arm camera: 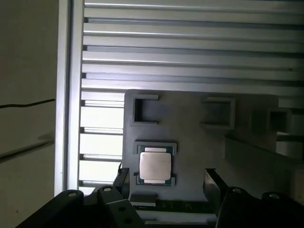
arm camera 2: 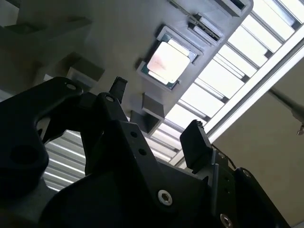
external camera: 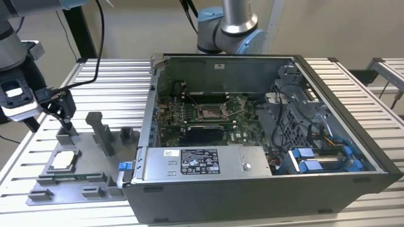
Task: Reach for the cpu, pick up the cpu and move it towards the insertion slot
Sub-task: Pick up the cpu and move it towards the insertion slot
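Silvery cpu (arm camera: 155, 165) sits nested in the grey tray (arm camera: 190, 137) on the slatted surface (arm camera: 190, 47); hand (arm camera: 166, 181) hangs above, released, empty; advise centring, then descending squarely, fingers (arm camera: 213, 183) straddling opposite edges; insertion slot (external camera: 210, 112) well apart.

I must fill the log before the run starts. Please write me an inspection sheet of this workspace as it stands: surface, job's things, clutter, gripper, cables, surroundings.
Surface: slatted metal table carrying a grey tray and an open computer case.
Job's things: cpu lies flat in its tray pocket, silver face up; insertion slot sits on the board inside the case.
Clutter: green memory module in the tray beside the cpu.
Grippers: gripper hangs above the tray near the cpu, jaws apart, holding nothing.
Cables: black cable runs down to the wrist; wire bundle inside the case.
Surroundings: robot arm joint behind the case, plain wall.
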Controlling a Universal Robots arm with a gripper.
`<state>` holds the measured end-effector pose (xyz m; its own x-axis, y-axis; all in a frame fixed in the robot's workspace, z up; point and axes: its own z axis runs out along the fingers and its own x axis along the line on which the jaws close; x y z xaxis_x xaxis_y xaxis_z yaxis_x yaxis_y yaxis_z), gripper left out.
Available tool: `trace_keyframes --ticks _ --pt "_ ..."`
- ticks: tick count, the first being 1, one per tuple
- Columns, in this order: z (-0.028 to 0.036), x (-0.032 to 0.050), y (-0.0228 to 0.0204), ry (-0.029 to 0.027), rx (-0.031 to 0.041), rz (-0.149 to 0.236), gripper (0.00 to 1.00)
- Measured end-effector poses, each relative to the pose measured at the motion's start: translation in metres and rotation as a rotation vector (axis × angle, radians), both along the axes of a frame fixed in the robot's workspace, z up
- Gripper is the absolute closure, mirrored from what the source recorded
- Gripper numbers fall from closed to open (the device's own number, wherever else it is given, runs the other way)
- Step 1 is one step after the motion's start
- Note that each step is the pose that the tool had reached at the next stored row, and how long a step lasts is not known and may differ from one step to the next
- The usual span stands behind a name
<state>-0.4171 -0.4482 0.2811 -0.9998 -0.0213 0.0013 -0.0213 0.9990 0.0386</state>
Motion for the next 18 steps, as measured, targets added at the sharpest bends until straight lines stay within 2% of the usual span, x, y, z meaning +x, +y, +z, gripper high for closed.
trace_keyframes --ticks 18 --pt "-0.0319 -0.0002 0.0001 0.0026 0.0 0.0 0.0"
